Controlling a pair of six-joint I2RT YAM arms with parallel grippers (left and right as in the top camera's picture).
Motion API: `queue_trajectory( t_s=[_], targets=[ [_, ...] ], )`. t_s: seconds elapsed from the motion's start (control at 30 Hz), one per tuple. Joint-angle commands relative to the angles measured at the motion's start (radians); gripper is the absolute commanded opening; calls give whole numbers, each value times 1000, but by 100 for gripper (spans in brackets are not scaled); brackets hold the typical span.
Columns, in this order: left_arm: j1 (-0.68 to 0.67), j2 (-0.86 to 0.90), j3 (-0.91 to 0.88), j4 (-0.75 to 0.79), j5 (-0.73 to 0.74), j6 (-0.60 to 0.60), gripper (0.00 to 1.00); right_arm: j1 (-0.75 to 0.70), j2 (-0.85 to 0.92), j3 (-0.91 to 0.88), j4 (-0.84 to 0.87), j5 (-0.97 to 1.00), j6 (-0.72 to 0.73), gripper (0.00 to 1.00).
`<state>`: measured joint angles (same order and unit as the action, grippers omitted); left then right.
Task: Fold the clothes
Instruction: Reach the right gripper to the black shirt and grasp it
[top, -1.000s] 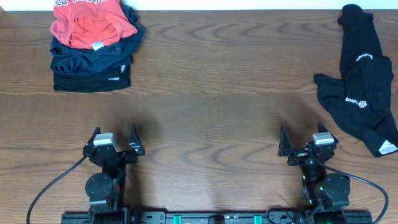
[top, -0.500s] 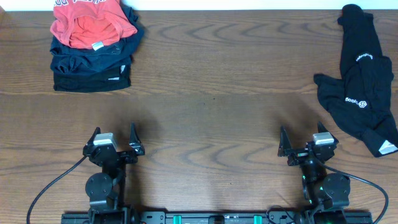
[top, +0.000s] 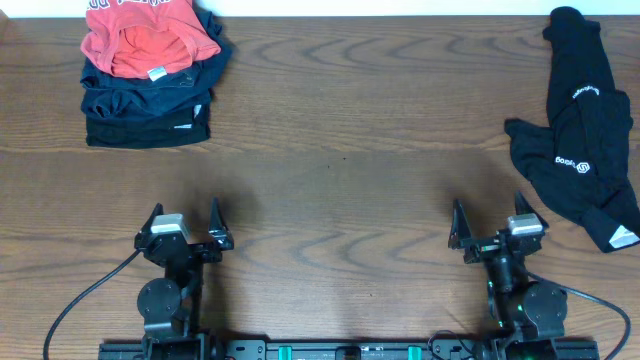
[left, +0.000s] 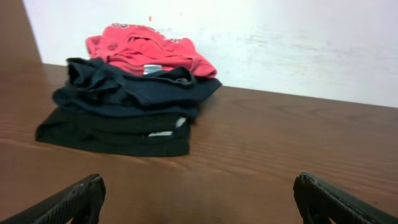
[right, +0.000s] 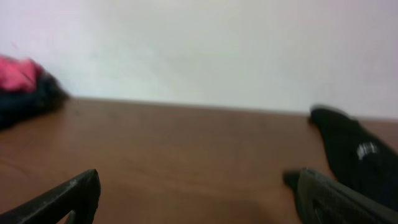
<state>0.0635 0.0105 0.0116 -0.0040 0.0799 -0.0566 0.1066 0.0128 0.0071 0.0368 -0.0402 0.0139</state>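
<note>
Dark wood-grain table (top: 340, 120) fills the overhead view, with a pale wall (left: 280, 37) behind its far edge. We find the black shirt (top: 578, 140) at about two o'clock, crumpled in a long heap near the right edge. Its white logo lettering faces up and a white tag (top: 623, 238) shows at its near end. At about ten o'clock sits a pile of folded dark navy garments (top: 148, 110) with a red-orange shirt (top: 150, 38) on top. That pile looks finished to us, and we leave it alone.

Our left gripper (top: 184, 212) waits at seven o'clock and our right gripper (top: 488, 208) at five o'clock, both close to the table's front edge. Each has its jaws spread wide and holds nothing. The right one is near the shirt's near end but apart from it; the left one is well apart from it.

We judge that folding of this shirt has not begun, since it is bunched, not flat, and lies off to one side. The step in hand is the reach. The next move calls for the right arm to swing toward three o'clock, come down on an edge of the cloth, pinch it and draw it to the table's middle, where both arms can spread it. The right wrist view is blurred, so we cannot tell which edge lies uppermost.
</note>
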Motion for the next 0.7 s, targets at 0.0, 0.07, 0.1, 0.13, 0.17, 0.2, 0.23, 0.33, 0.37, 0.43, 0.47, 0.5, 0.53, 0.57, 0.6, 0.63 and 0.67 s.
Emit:
queue_trajectory(
  t_s=[0.0,0.07,0.1,0.13,0.17,0.2,0.23,0.33,0.37,0.43,0.47,0.5,0.53,0.57,0.6,0.63,0.67],
  targets=[
    [-3,-7,-5,-10,63,-23,98,-8,-7,2,55,-69,-8,99],
    [-3,-6,8,-10,93,-23,98,-8,-6,21,52,-68,-20,99],
    [-3,-6,21,-11,108,-23,98,-8,-4,36,43,-68,-32,99],
    [-3,-5,34,-11,120,-23,98,-8,0,51,33,-68,-52,99],
    [-3,-2,53,-15,122,-23,98,-8,9,70,19,-63,-71,99],
    [-3,4,74,-26,122,-23,98,-8,24,98,-8,-51,-79,99],
    [-3,15,106,-48,122,-23,98,-8,42,129,-34,-42,-79,99],
    [-3,74,216,-122,122,-17,98,-8,143,252,-107,-38,-90,99],
    [-3,102,254,-146,122,-8,98,-8,183,290,-117,-38,-99,99],
    [-3,175,336,-192,122,1,98,-8,283,380,-134,-38,-109,99],
    [-3,214,376,-211,122,1,98,-8,341,433,-146,-38,-109,99],
    [-3,264,425,-234,122,0,98,-8,402,488,-165,-37,-109,99],
    [-3,306,466,-254,123,0,98,-9,464,547,-194,-34,-109,99],
    [-3,359,516,-277,124,0,98,-9,528,608,-229,-34,-109,99],
    [-3,404,560,-300,138,0,98,-9,575,653,-255,-34,-109,99],
    [-3,456,615,-333,158,0,98,-9,639,715,-293,-34,-109,99],
    [-3,509,671,-371,178,0,98,-9,703,775,-330,-31,-109,99]
  ],
)
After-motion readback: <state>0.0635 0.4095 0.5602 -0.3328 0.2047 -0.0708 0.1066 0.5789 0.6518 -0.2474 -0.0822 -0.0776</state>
